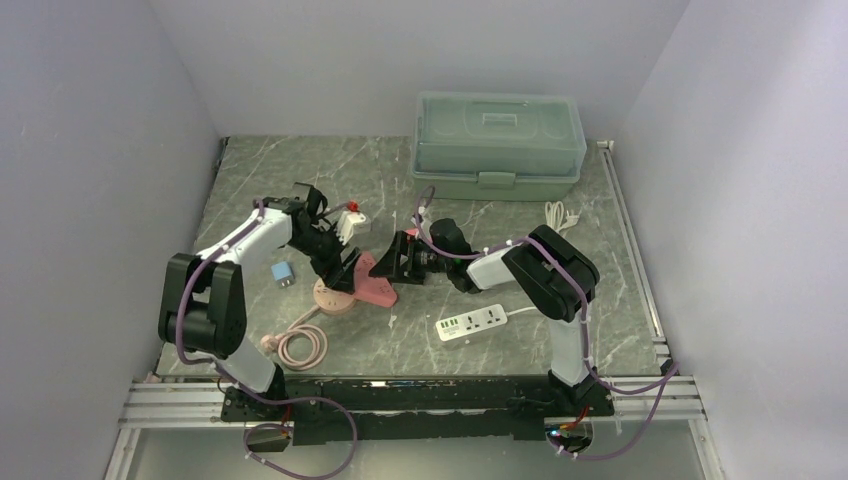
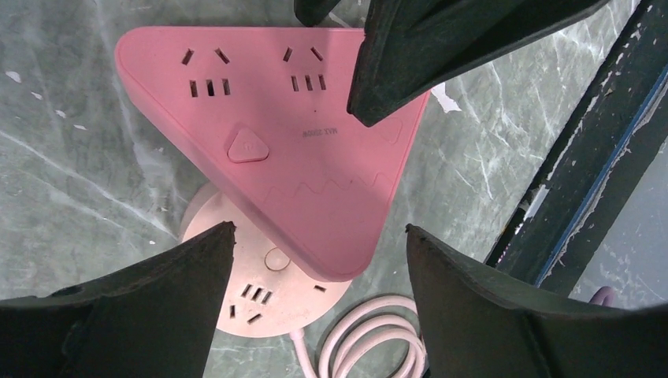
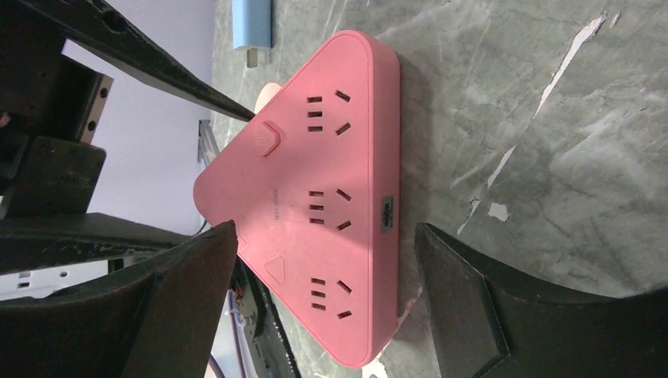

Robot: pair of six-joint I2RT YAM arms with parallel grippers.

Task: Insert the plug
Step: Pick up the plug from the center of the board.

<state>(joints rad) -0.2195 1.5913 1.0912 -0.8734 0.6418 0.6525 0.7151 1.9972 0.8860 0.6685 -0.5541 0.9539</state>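
Observation:
A pink triangular power strip (image 1: 377, 284) lies mid-table, one corner resting over a round pale-pink socket (image 1: 333, 298). In the left wrist view the strip (image 2: 276, 134) and the round socket (image 2: 260, 303) sit below my open left gripper (image 2: 319, 236), which holds nothing. My right gripper (image 3: 327, 228) is also open, its fingers standing either side of the strip (image 3: 315, 197) without touching it. A small blue plug adapter (image 1: 283, 273) lies to the left, also seen in the right wrist view (image 3: 254, 27). Both grippers (image 1: 340, 268) (image 1: 393, 262) meet over the strip.
The round socket's pink cable (image 1: 302, 346) coils near the front left. A white power strip (image 1: 482, 321) lies front right, its white cord (image 1: 560, 215) further back. A green lidded box (image 1: 497, 145) stands at the back. Walls close in on the sides.

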